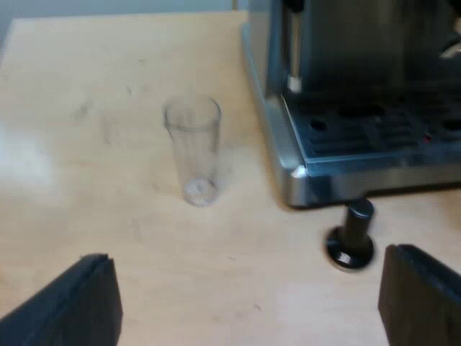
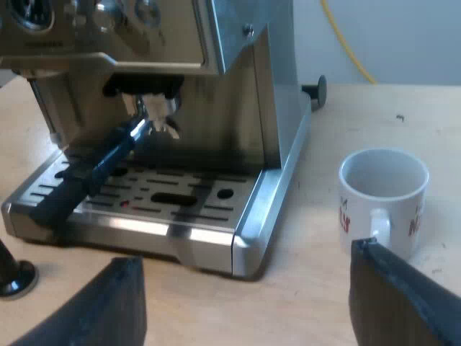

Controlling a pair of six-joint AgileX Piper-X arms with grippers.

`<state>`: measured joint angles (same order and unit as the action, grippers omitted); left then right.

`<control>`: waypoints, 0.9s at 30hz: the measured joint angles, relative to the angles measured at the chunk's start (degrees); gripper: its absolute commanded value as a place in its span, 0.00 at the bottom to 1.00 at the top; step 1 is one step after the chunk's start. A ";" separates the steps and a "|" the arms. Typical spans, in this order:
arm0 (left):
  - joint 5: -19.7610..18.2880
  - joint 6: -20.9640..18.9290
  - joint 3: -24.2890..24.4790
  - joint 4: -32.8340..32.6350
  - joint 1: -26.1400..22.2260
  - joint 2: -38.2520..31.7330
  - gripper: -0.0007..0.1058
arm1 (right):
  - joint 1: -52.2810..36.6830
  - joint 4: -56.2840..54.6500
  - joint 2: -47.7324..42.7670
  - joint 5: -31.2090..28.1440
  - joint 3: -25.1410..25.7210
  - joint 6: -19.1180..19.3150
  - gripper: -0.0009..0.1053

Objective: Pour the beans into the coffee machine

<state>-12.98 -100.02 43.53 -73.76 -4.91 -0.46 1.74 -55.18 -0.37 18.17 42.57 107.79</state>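
Observation:
A clear measuring glass [image 1: 191,151] stands upright on the light wooden table [image 1: 86,180], a short way from the espresso machine's [image 1: 346,79] base corner; I see nothing dark inside it. My left gripper [image 1: 248,310] is open, its fingers [image 1: 79,303] wide apart over the table, short of the glass and holding nothing. In the right wrist view the espresso machine [image 2: 216,86] shows its front, with the metal holder's dark handle [image 2: 86,176] locked in above the drip tray [image 2: 166,202]. My right gripper [image 2: 252,310] is open and holds nothing, near the tray's corner.
A tamper with a black knob [image 1: 351,238] stands on the table close to the machine's drip tray [image 1: 374,137]; the tamper's base [image 2: 11,277] also shows beside the tray. A white mug [image 2: 382,194] with red lettering stands by the machine's side, near one right finger [image 2: 403,303].

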 measured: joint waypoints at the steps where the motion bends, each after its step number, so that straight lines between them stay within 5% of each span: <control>1: 0.82 0.74 0.00 0.43 0.00 0.00 0.81 | 0.00 -0.09 0.00 0.00 0.00 0.00 0.59; 10: 4.90 3.13 -3.81 10.78 0.00 0.00 0.81 | 0.00 -1.14 0.00 0.00 -2.26 0.00 0.59; 19: 4.90 3.13 -10.94 11.12 0.00 0.00 0.81 | 0.00 -2.20 0.00 -0.07 -5.74 0.00 0.59; 27: 4.90 3.13 -12.34 10.99 0.00 0.00 0.81 | 0.00 -4.18 0.00 -0.38 -7.68 0.00 0.59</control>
<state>-8.07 -96.89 31.18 -62.77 -4.91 -0.46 1.74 -59.36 -0.37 17.79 34.89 107.79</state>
